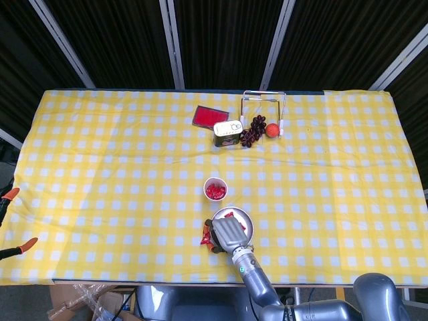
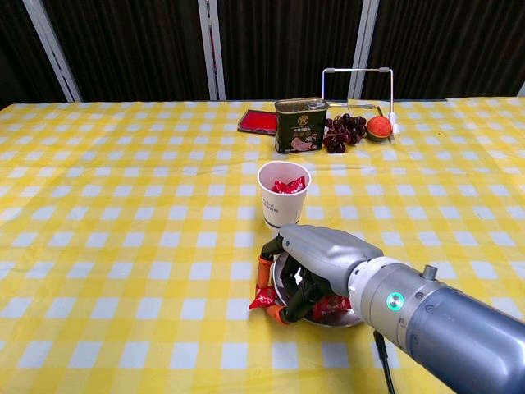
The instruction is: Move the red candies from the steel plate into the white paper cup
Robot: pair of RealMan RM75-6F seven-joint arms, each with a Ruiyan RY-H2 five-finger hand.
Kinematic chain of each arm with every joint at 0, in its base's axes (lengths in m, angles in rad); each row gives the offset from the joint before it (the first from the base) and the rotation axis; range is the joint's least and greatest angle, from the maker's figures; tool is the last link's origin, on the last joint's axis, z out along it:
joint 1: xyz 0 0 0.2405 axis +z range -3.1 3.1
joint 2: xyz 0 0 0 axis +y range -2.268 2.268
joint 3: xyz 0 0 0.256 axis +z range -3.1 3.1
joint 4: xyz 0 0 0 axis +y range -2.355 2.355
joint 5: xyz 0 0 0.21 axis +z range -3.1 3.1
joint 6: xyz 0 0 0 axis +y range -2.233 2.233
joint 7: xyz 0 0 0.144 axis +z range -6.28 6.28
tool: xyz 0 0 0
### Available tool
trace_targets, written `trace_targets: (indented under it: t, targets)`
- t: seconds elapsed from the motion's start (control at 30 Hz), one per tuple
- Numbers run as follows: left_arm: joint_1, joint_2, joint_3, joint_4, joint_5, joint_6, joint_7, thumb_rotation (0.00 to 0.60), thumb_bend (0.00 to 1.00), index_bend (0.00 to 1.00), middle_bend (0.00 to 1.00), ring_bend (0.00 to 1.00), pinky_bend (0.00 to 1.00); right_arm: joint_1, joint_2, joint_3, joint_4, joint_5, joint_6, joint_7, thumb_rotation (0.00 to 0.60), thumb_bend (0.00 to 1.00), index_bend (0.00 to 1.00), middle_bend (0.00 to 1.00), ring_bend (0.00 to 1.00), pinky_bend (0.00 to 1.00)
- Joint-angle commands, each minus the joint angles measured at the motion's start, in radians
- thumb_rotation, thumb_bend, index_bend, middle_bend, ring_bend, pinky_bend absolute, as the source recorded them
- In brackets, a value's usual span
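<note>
A yellow-and-white checked tablecloth [image 1: 120, 167] fills most of both views. In the lower centre of the chest view, the grey robot right hand [image 2: 320, 258] lies palm-down over the round steel plate [image 2: 349, 318], with its orange-tipped fingers [image 2: 263, 267] curled down at the plate's left rim. Two fingertips touch the red wrapped candy [image 2: 262, 297] that lies on the cloth just beside that rim; whether the hand actually grips it cannot be told. More red candies in shiny wrappers [image 2: 330, 305] sit on the plate, partly hidden under the hand. Just above the plate in the frame stands the white paper cup [image 2: 283, 197], upright, with red candies [image 2: 284, 185] already showing inside. In the upper centre, a dark green rectangular tin [image 2: 300, 125] carries a pale label whose writing is too small to read. Left of it lies a flat red packet [image 2: 257, 121]; right of it are a bunch of dark grapes [image 2: 344, 131], a small orange-red fruit [image 2: 377, 127] and a white wire frame [image 2: 358, 89]. At the far left edge of the head view, the orange-tipped left hand [image 1: 12, 224] shows only partly.
</note>
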Motion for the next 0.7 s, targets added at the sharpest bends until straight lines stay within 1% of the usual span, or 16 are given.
trace_targets:
  t: [0.03, 0.37, 0.47, 0.7]
  targets:
    - [0.000, 0.000, 0.000, 0.000, 0.000, 0.000, 0.000, 0.600, 0.04, 0.00, 0.00, 0.00, 0.00, -0.002, 0.002, -0.001, -0.003, -0.004, 0.001, 0.002, 0.600, 0.44, 0.50, 0.80, 0.92, 0.97]
    - [0.000, 0.000, 0.000, 0.000, 0.000, 0.000, 0.000, 0.600, 0.04, 0.00, 0.00, 0.00, 0.00, -0.010, 0.013, -0.010, -0.022, -0.008, 0.007, 0.003, 0.600, 0.53, 0.53, 0.80, 0.92, 0.97]
    - [0.001, -0.001, 0.000, 0.000, 0.000, 0.002, 0.000, 0.600, 0.04, 0.00, 0.00, 0.00, 0.00, -0.015, 0.018, -0.011, -0.038, -0.010, 0.007, 0.011, 0.600, 0.54, 0.54, 0.80, 0.92, 0.97]
    - [0.001, -0.001, -0.001, 0.001, 0.000, 0.002, -0.001, 0.600, 0.04, 0.00, 0.00, 0.00, 0.00, -0.038, 0.050, -0.005, -0.120, -0.043, 0.019, 0.067, 0.600, 0.54, 0.54, 0.80, 0.92, 0.97]
